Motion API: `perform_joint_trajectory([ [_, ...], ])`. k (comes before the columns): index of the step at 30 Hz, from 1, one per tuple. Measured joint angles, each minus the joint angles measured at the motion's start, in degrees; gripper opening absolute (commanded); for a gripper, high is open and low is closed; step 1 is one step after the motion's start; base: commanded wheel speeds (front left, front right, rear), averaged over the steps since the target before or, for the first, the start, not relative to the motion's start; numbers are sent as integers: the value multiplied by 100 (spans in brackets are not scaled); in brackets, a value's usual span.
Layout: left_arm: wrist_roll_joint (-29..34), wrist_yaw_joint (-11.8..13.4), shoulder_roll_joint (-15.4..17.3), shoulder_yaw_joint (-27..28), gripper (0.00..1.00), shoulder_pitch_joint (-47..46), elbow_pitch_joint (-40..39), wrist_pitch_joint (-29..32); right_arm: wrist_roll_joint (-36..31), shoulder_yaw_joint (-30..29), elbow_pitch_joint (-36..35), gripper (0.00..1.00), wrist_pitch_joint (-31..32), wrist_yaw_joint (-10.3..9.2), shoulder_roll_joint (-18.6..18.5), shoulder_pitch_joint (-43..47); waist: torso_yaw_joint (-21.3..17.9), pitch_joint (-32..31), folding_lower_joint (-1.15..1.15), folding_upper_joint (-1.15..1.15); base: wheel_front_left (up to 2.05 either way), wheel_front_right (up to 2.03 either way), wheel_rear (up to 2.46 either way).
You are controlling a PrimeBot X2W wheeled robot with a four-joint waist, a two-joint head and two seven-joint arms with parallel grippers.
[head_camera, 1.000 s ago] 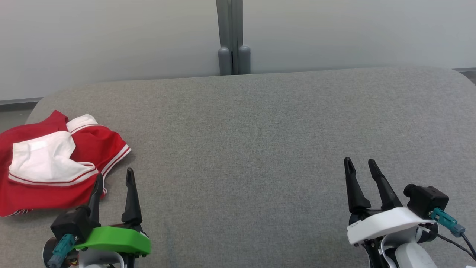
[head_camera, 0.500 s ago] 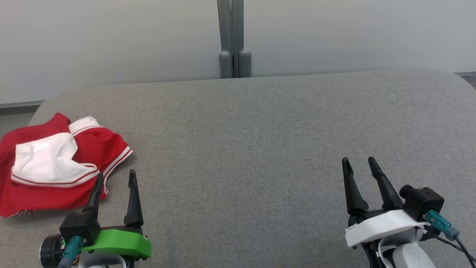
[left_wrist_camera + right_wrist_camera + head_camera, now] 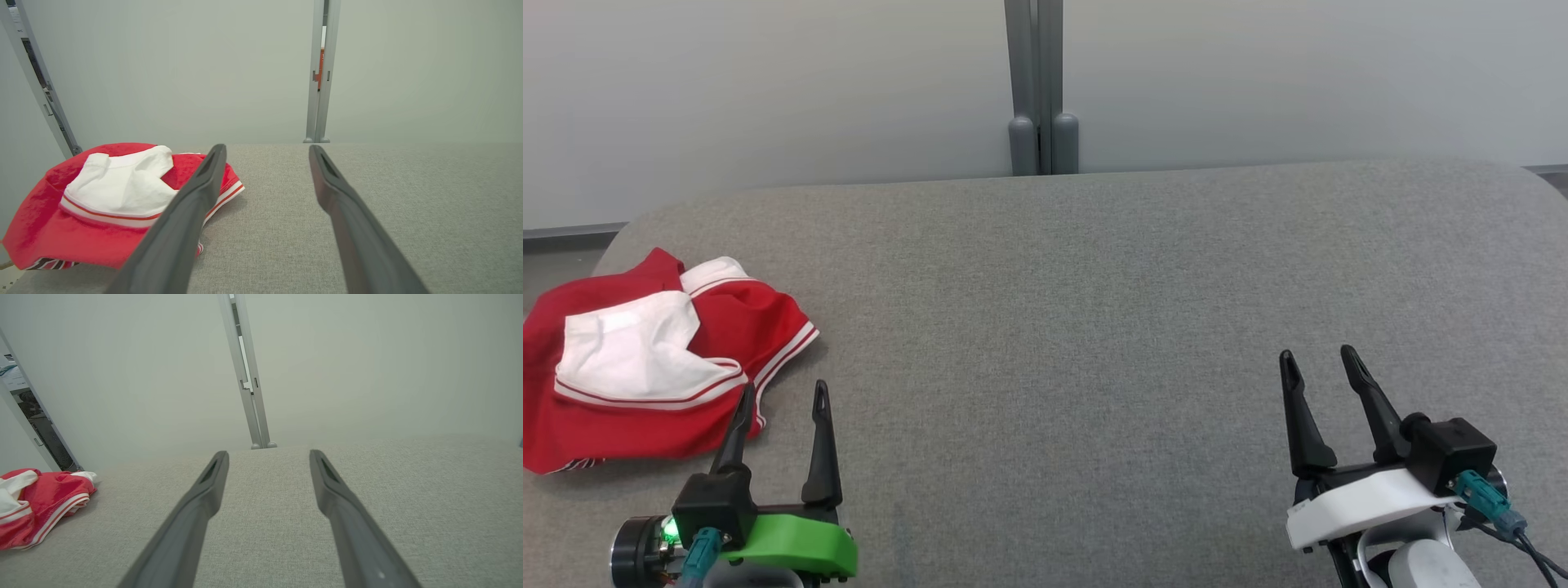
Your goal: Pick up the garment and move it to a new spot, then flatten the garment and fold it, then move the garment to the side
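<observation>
A crumpled red garment (image 3: pixel 645 367) with white panels and white stripes lies at the left end of the grey padded surface (image 3: pixel 1094 310). In the left wrist view the garment (image 3: pixel 110 204) sits left of the fingers, and the right wrist view has it (image 3: pixel 36 506) at the far left. My left gripper (image 3: pixel 784 394) stands open just right of the garment's near edge, its left finger tip over the hem, nothing between the fingers. At the lower right my right gripper (image 3: pixel 1319 363) is open and empty, far from the garment.
The padded surface has rounded corners and ends at a pale wall with a grey vertical post (image 3: pixel 1042 90) behind its middle. The surface's left edge runs close by the garment. A grey floor strip (image 3: pixel 564 237) shows beyond the left corner.
The whole head view has shifted a little, so the camera moved. Both grippers have drawn back slightly toward the near edge. The garment lies as before.
</observation>
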Motion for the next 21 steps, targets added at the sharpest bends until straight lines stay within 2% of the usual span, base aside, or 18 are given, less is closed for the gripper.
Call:
perform_joint_trajectory([
  [11,-144,-145,7,78,100,86,252,-36,-69,-74,101,100,-32,0,-18,94,8,-60,0,0,0,0,0],
  [21,-301,-132,16,103,100,96,354,37,-52,-73,109,100,-32,0,-19,94,16,-73,0,0,0,0,0],
])
